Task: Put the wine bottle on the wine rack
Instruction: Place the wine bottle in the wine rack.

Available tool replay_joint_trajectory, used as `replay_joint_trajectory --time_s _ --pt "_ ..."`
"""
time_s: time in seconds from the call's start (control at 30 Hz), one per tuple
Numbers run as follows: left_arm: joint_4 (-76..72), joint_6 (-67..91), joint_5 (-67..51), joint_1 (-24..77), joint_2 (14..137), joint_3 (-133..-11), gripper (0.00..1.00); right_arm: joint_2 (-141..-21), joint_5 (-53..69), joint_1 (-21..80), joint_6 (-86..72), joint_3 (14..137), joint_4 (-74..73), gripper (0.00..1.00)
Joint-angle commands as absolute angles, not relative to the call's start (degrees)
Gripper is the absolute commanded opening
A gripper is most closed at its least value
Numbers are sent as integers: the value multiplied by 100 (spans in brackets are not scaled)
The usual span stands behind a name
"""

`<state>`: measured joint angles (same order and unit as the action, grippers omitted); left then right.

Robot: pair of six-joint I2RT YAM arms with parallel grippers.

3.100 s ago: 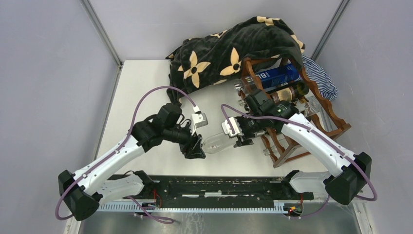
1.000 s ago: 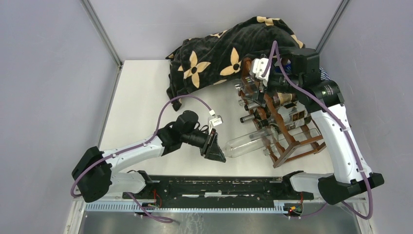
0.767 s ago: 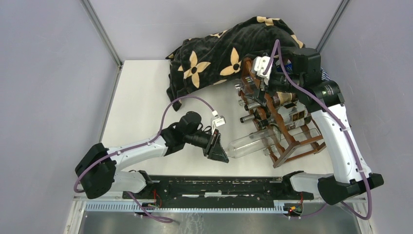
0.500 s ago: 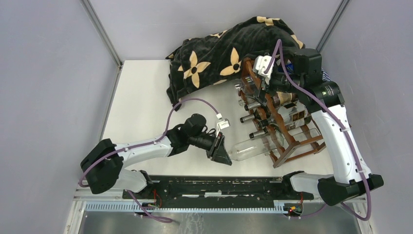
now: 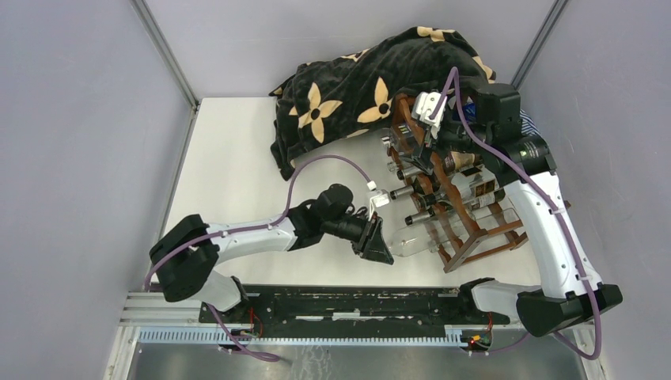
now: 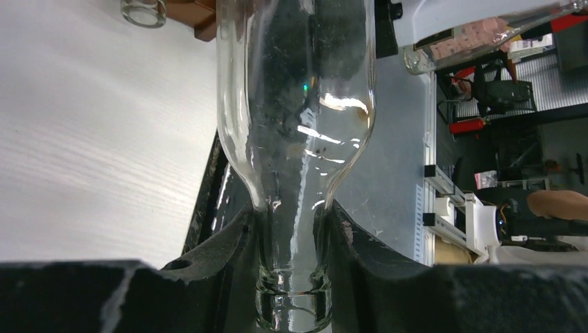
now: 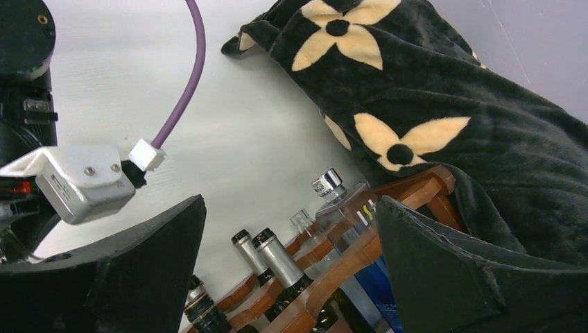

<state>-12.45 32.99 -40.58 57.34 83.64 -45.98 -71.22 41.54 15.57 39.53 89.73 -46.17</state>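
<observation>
Now one left gripper (image 5: 378,246) is clamping its fingers (image 6: 232,253) narrowly around the neck of the one clear wine bottle (image 5: 417,239). The bottle is lying nearly level just above the white table (image 5: 229,158). Its base is reaching into the near left face of the single wine rack (image 5: 476,231), low down; whether it is resting on a rail I cannot tell. One right gripper (image 5: 413,141) is hovering over the rack's far left end with its fingers (image 7: 149,267) spread wide and gripping nothing. At least four other bottle necks (image 7: 267,244) are poking out of the rack toward the left. One black blanket with tan flowers (image 5: 356,87) is lying at the far edge, draping over the rack's far end, and one striped cloth (image 5: 528,131) is lying behind the rack, far right.
</observation>
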Motion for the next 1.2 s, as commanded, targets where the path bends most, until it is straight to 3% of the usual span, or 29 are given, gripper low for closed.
replay_joint_trajectory --time_s 0.0,0.57,1.17 --pt "-2030 3472 -3821 5907 8583 -5205 2 -6935 4223 1512 3760 8892 -4267 98" --pt "-2395 3648 -3345 6181 10184 -6898 2 -6907 4266 1458 3363 8508 -3859 98" --pt "-2504 4264 -3640 6306 11208 -8005 2 -6690 4079 1453 2896 8113 -3342 98"
